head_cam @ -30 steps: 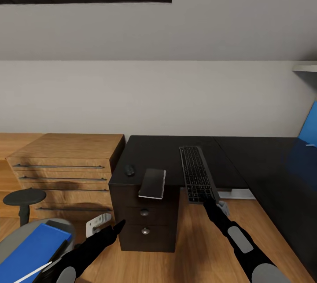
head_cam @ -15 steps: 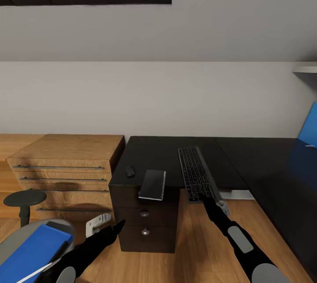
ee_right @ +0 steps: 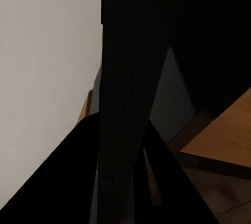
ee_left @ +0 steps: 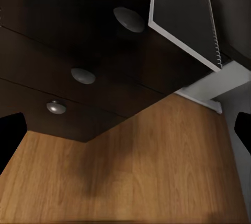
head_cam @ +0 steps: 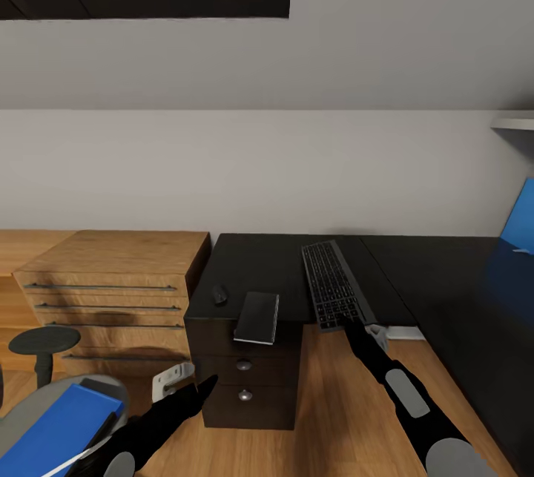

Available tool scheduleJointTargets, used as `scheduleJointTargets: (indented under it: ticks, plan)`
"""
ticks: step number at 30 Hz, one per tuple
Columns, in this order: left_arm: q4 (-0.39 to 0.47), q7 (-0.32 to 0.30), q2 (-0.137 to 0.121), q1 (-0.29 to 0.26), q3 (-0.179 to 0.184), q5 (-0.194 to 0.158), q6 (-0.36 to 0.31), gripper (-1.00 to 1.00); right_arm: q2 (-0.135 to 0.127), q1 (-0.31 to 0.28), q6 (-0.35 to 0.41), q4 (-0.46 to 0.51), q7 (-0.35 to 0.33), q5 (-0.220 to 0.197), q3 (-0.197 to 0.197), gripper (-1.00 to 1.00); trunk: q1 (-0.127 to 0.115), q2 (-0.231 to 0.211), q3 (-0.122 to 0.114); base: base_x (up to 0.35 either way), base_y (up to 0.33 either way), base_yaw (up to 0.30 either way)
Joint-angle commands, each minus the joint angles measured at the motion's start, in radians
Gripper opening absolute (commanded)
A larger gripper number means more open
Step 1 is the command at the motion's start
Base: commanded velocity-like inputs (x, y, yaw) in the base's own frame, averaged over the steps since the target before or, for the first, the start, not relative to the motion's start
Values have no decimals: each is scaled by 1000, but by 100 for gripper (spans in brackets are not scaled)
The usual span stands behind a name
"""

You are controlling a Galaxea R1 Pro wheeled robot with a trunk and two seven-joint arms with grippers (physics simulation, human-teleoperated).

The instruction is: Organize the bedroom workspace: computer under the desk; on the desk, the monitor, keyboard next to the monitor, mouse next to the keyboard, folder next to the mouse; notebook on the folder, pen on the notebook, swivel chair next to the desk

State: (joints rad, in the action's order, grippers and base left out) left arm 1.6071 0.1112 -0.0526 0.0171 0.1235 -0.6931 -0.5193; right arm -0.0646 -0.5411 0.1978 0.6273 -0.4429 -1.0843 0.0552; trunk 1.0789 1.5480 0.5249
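At the far left the blue folder [head_cam: 55, 425] lies on the swivel chair [head_cam: 26, 406] seat, the pen [head_cam: 74, 453] at its near edge. The left gripper [head_cam: 199, 392] hangs low before the drawer pedestal, its fingers spread wide and empty. The notebook [head_cam: 257, 317] overhangs the black desk [head_cam: 282, 269] surface's front edge, the mouse [head_cam: 219, 294] just beside it. Over the last second the keyboard [head_cam: 334, 293] has risen higher over the surface and turned slightly. The right gripper [head_cam: 347, 325] stays at its near end; the fingers seem clamped on it, though the wrist view is too dark to be sure. Keyboard placement is not done yet; the folder remains.
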Motion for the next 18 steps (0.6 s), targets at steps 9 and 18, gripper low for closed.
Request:
scheduleJointTargets:
  ticks: [9, 18]
  plan:
    - [-18, 18, -6, 5, 4, -7, -5, 100, 0, 2, 38, 51, -5, -12, 3, -100, -35, -63, -27, 0, 0, 0]
    - [-137, 47, -6, 35, 5, 14, 8, 100, 0, 54, 86, 268, 79, -12, 5, -100, -69, -126, -56, 0, 0, 0]
